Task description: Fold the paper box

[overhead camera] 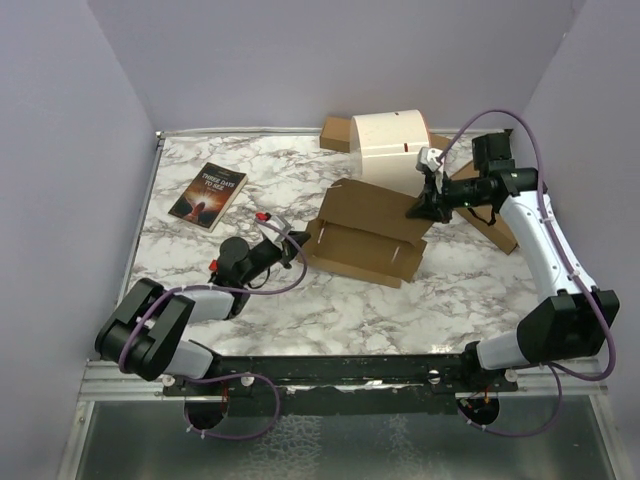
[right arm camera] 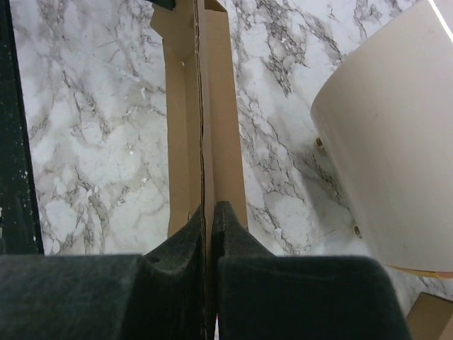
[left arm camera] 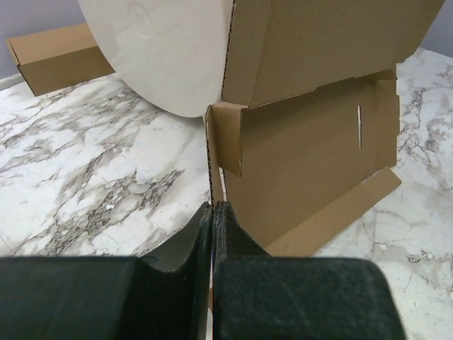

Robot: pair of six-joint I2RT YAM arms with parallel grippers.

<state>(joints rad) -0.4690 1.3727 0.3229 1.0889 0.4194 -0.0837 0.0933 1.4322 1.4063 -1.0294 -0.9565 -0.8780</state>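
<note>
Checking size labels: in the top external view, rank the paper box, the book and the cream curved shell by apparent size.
1. paper box
2. cream curved shell, standing taller, so nearer the camera
3. book, clearly smallest

Our left arm lies low and reaches forward, left gripper point(overhead camera: 297, 243) pinched on the paper box point(overhead camera: 365, 235); our right arm arches over, right gripper point(overhead camera: 415, 210) pinched likewise.
</note>
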